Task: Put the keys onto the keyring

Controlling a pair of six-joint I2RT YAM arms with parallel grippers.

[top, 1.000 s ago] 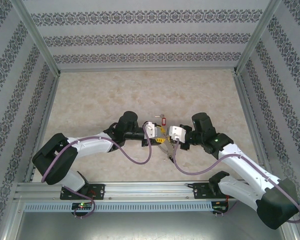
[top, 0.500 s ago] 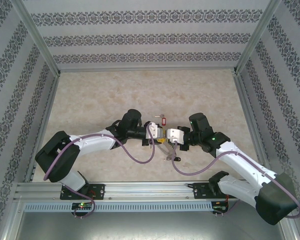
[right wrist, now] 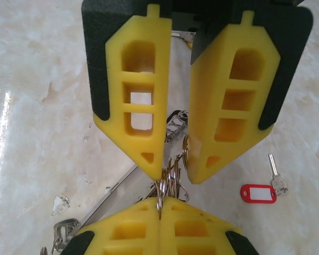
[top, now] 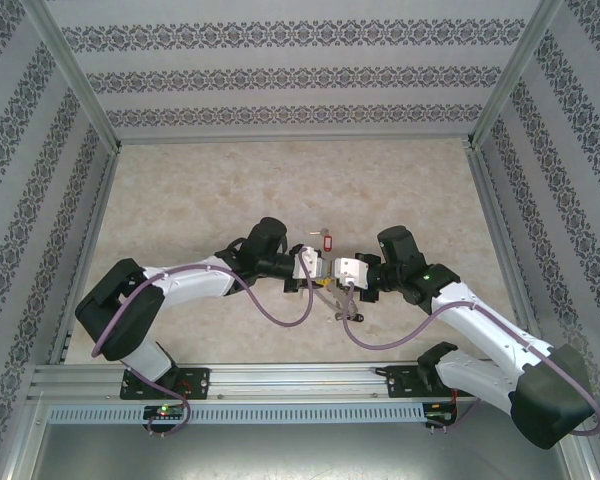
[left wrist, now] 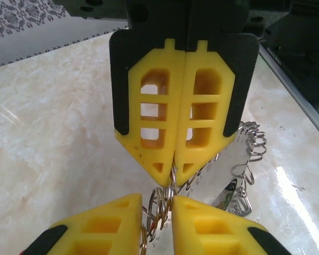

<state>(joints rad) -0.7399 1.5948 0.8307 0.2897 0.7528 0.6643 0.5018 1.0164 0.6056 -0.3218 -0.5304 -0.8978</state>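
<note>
Pinching keyring [right wrist: 170,178] tip to tip, left pincer [left wrist: 158,220] parted, right pincer [left wrist: 174,172] clamped; right wrist reveals red-tagged key [right wrist: 260,190]

Two arms: white shells, black joints, purple cables. Left end effector [top: 316,266], right end effector [top: 332,270]: yellow ribbed fingers [left wrist: 151,114] on black mounts.

This is a test cell in a lab. Wallpaper panels [top: 280,75] in a metal frame [top: 75,85] surround a marble-look table [top: 200,190].
</note>
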